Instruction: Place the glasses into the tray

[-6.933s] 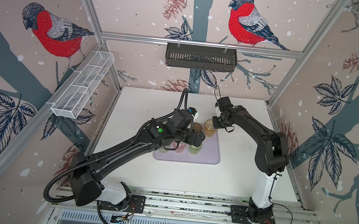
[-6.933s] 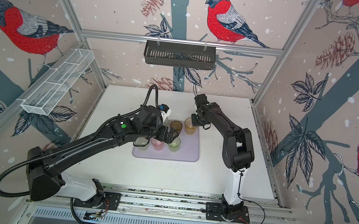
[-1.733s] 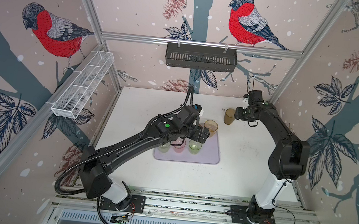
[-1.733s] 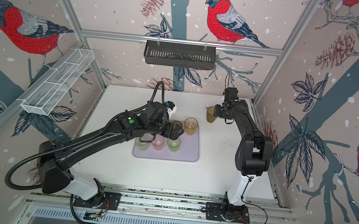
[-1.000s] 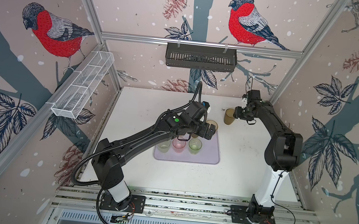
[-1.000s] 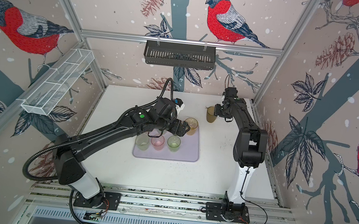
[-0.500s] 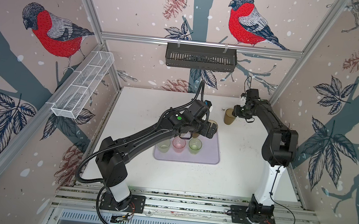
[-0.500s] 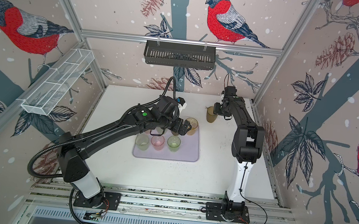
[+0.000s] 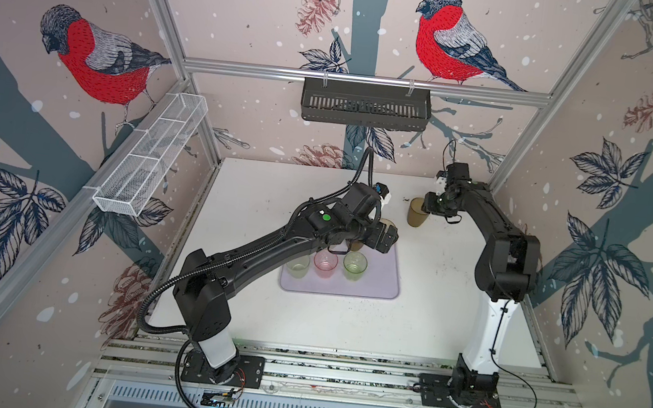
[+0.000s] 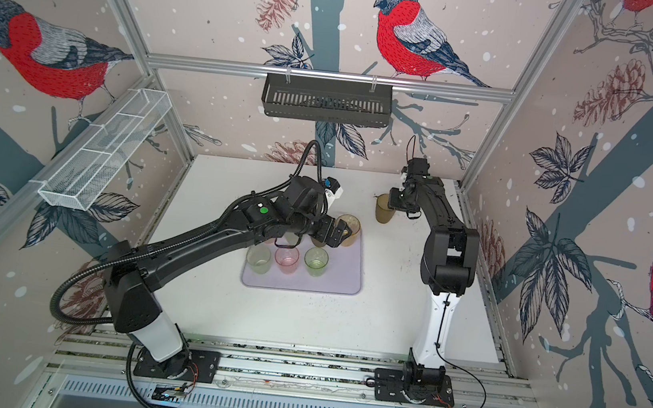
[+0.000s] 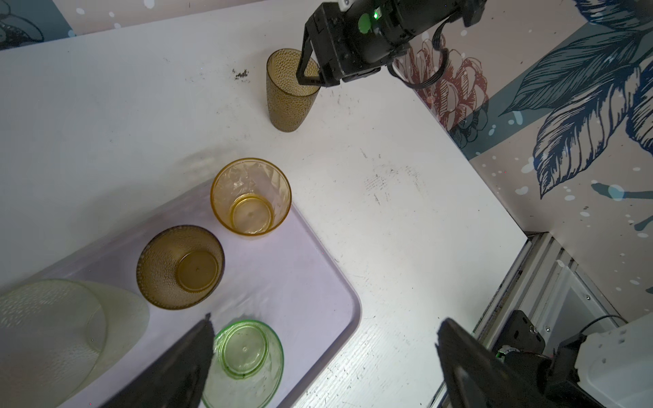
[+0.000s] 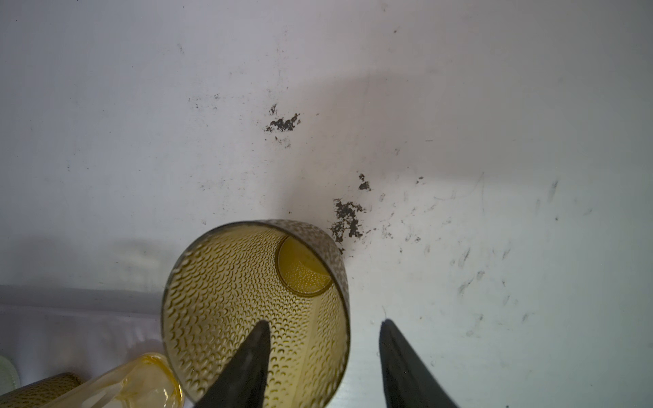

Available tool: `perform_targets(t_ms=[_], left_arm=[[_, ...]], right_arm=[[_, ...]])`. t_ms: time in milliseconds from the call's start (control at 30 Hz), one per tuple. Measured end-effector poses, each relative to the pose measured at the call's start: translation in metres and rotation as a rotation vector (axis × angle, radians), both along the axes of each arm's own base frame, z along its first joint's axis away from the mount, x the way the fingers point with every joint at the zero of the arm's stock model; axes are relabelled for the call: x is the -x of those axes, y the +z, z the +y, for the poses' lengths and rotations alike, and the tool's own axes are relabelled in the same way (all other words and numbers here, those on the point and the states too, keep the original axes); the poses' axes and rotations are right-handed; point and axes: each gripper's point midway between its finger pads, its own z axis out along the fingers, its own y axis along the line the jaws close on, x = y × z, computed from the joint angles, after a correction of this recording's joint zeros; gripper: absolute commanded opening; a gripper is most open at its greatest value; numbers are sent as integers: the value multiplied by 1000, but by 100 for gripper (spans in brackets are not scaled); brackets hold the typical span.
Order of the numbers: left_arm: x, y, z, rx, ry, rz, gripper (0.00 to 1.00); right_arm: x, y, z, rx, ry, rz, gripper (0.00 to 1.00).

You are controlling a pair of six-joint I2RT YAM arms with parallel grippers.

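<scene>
White tabletop near the back right holds an olive-brown tumbler, upright and clear of the tray, beyond its far right corner. The right gripper straddles the rim, one finger inside and one outside with a gap showing, so nothing is clamped yet. Pinching the wall squarely and lifting straight up should keep it from tipping. The tray's near right stretch lies bare. Its far side is crowded by the amber tumbler and the left gripper, spread wide and empty.

Glasses and the left arm crowd the tray except its near-right corner.
</scene>
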Motion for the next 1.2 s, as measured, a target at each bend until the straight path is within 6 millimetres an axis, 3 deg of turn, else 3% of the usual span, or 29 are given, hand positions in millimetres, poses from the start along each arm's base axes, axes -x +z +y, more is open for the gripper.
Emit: perform_targets(t_ms=[633, 1200], left_arm=[[-18, 1, -28, 45, -58, -149, 98], [-17, -1, -31, 52, -66, -141, 98]], right_arm=[[-5, -5, -3, -19, -2, -8, 35], [-5, -8, -2, -24, 0, -7, 20]])
